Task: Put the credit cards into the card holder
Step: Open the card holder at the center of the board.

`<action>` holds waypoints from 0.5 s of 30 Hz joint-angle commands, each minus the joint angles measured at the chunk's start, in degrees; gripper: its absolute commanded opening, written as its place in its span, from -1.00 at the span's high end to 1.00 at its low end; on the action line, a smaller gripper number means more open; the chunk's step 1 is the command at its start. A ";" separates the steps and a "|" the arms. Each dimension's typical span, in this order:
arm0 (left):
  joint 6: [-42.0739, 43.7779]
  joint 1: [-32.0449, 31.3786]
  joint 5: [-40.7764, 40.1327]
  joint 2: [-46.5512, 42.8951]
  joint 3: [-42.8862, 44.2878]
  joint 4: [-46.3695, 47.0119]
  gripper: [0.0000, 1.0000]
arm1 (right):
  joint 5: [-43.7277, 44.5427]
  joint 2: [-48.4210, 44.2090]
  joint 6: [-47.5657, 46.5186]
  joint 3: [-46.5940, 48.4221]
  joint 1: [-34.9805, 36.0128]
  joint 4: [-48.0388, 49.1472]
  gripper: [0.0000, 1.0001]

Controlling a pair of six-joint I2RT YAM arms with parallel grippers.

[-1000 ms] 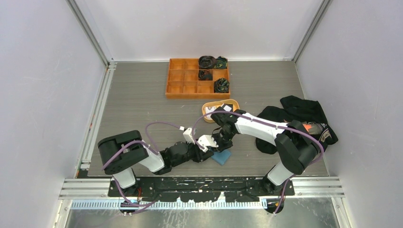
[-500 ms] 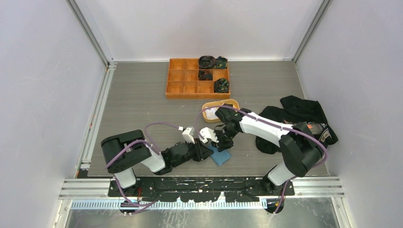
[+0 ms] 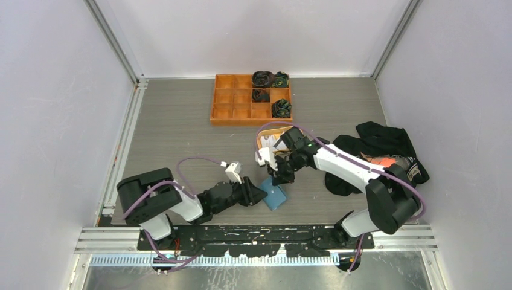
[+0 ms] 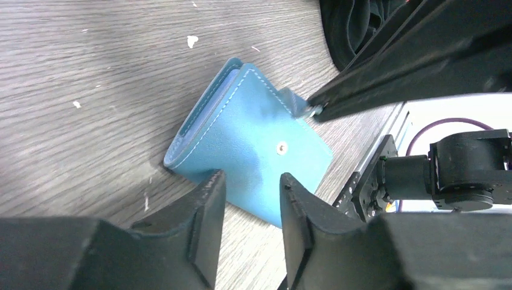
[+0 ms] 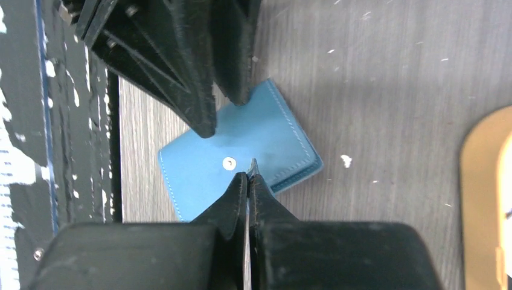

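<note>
The blue card holder (image 3: 275,194) lies folded on the table near the front edge, its snap stud (image 4: 281,147) facing up. My right gripper (image 5: 247,176) is shut on its small snap tab (image 4: 293,99), which stands lifted off the cover. My left gripper (image 4: 250,181) is open, its two fingertips (image 5: 205,128) resting at the card holder's (image 5: 241,151) near edge with nothing clamped. White credit cards (image 3: 273,141) lie in a tan oval dish (image 3: 263,134), mostly hidden behind the right arm.
An orange compartment tray (image 3: 250,98) with dark rolled items stands at the back. A heap of black clothing (image 3: 380,145) lies at the right. The black base rail (image 5: 78,151) runs just beside the card holder.
My right gripper has closed onto the snap tab and risen a little. The left gripper has opened wider and drawn back to the left. The card holder has turned slightly.
</note>
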 commanded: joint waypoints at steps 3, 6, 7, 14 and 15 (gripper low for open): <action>1.73 0.26 -0.96 -6.23 -4.01 -0.64 -0.03 | -6.71 -5.39 13.17 0.26 -2.20 7.25 0.98; 0.89 0.26 -1.15 -6.73 -4.75 -0.66 -0.17 | -5.12 -5.25 17.77 0.57 -2.44 8.85 0.98; 0.54 0.28 -1.29 -6.72 -4.87 -0.65 -0.21 | -4.38 -5.05 18.98 0.97 -2.58 8.99 0.98; -2.49 0.18 -2.29 -6.97 -5.47 0.72 -0.63 | -4.38 -5.98 22.85 1.17 -2.92 10.09 0.98; -3.07 0.22 -2.59 -7.07 -5.86 1.62 -0.65 | -4.17 -6.14 22.96 0.90 -2.97 10.42 0.98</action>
